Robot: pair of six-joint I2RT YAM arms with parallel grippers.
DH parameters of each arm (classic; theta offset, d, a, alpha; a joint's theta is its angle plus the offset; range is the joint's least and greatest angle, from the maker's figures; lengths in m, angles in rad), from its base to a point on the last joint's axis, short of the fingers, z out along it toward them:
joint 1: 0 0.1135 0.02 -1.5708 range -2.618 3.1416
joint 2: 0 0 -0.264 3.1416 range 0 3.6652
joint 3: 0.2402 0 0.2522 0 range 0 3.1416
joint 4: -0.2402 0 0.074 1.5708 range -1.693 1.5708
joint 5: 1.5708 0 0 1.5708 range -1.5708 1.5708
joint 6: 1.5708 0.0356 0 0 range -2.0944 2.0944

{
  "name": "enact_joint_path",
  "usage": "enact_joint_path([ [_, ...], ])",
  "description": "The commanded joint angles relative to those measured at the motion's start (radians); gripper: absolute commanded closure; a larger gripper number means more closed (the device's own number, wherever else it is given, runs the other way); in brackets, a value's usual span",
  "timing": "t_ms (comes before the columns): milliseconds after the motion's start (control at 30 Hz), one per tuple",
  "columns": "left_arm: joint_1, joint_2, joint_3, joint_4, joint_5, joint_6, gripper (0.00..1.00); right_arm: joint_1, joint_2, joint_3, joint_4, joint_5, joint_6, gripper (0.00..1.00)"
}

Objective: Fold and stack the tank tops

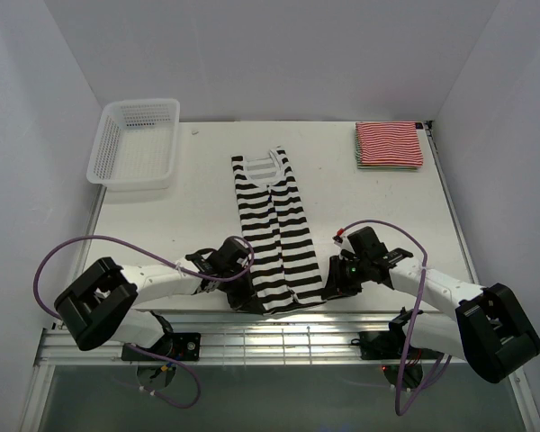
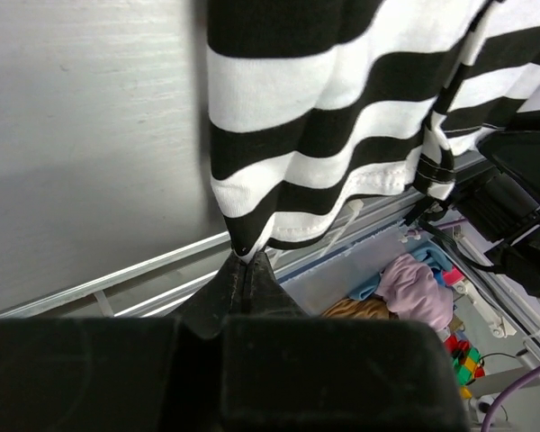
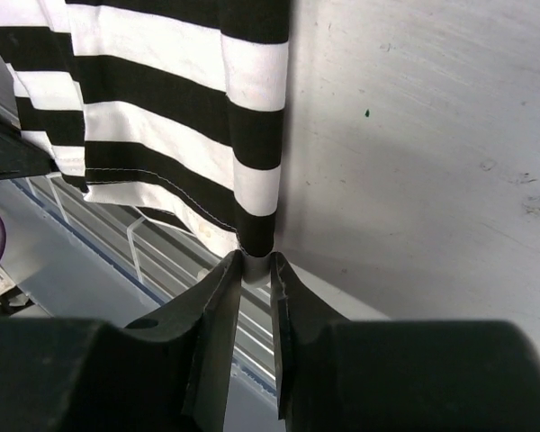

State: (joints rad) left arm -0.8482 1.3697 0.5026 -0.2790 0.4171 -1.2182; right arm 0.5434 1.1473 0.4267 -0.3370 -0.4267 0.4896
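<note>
The black-and-white broad-striped tank top (image 1: 272, 229) lies lengthwise in the middle of the table, folded narrow, neck at the far end and hem at the near edge. My left gripper (image 1: 245, 290) is shut on the hem's left corner, as the left wrist view shows (image 2: 246, 259). My right gripper (image 1: 331, 286) is shut on the hem's right corner (image 3: 256, 261). The hem (image 2: 324, 193) hangs slightly lifted between them. The red-and-white tank top (image 1: 389, 144) lies folded at the back right, with a thin greenish-white edge under it.
A white mesh basket (image 1: 135, 144) stands at the back left. The table's near edge with a metal rail (image 1: 252, 342) runs just on the near side of both grippers. A bin of clothes (image 2: 405, 288) sits below the table edge. White walls enclose three sides.
</note>
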Motion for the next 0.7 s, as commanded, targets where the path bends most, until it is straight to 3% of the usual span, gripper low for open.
enact_joint_path([
  [0, -0.005, -0.052, 0.030, 0.023, 0.012, 0.009, 1.00, 0.001, 0.005, 0.007, -0.016, -0.032, -0.013, 0.74],
  [67, -0.005, -0.057, 0.028, 0.023, 0.014, 0.009, 1.00, 0.001, 0.020, 0.004, -0.019, -0.038, -0.017, 0.78],
  [133, -0.005, -0.058, 0.030, 0.023, 0.020, 0.011, 1.00, 0.001, 0.016, -0.017, 0.003, -0.053, -0.008, 0.92],
  [667, 0.014, -0.147, 0.178, -0.141, -0.060, 0.091, 1.00, 0.004, -0.078, 0.194, -0.089, -0.043, -0.059, 0.92],
])
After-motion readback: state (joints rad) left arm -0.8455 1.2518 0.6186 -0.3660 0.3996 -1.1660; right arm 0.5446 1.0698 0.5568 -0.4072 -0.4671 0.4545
